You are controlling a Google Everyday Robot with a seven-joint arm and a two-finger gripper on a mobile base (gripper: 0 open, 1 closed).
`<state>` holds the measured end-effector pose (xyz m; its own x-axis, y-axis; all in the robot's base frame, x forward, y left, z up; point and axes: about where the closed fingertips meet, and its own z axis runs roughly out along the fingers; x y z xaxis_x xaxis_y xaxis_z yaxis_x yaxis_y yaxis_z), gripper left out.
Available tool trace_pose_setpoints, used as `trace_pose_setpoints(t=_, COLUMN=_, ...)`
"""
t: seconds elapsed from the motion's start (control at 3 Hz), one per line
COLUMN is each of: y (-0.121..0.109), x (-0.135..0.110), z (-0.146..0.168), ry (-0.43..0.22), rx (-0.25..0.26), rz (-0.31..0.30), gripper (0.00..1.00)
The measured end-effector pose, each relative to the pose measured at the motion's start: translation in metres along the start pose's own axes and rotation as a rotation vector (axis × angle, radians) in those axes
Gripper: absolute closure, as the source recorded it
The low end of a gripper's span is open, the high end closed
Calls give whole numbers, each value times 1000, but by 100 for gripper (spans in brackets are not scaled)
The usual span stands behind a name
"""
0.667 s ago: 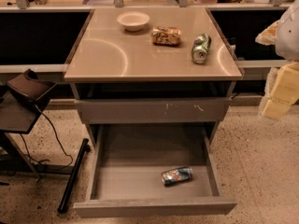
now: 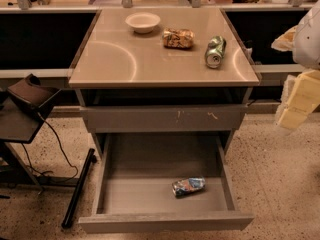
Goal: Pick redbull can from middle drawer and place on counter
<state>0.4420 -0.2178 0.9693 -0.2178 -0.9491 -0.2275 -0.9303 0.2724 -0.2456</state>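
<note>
You are at the start of the pick: nothing is held and the reach has not begun. The middle drawer [image 2: 165, 221] stands pulled fully out, and the redbull can [image 2: 188, 186] lies on its side on the drawer floor, right of the drawer's centre and nearer its front wall than its back, touching neither side wall.

Your pincer [image 2: 299, 99] hangs outside the drawer, above and well to the right of it, at the edge of the view. It is fully open.

The next move, as I judge it, is to bring the pincer across and down into the drawer from above. The scratched drawer front [image 2: 150, 118] sits directly above the drawer's back half, so come in over the front half, where the can lies clear of that overhang. Since the can is lying down, close across its narrow body, not its length. It looks dented and may roll if nudged.

Above the drawer, the bench [image 2: 125, 59] already carries a bowl [image 2: 143, 22], an orange-brown can [image 2: 178, 38] and a green-and-silver can [image 2: 215, 51]. For the placing, aim for the bare part straight above the drawer's left half.
</note>
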Motion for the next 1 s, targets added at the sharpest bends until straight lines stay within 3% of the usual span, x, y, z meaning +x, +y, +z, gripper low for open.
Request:
trace_pose_setpoints(t=0.33, y=-1, x=19, z=54, ry=-23, rx=-60, rz=36, gripper=0)
trace_pose_setpoints(t=0.67, y=8, x=46, z=130, ry=3, rx=-172, rz=78, gripper=0)
trace_pose_setpoints(t=1.0, y=8, x=46, z=130, ry=3, rx=-172, rz=78, gripper=0)
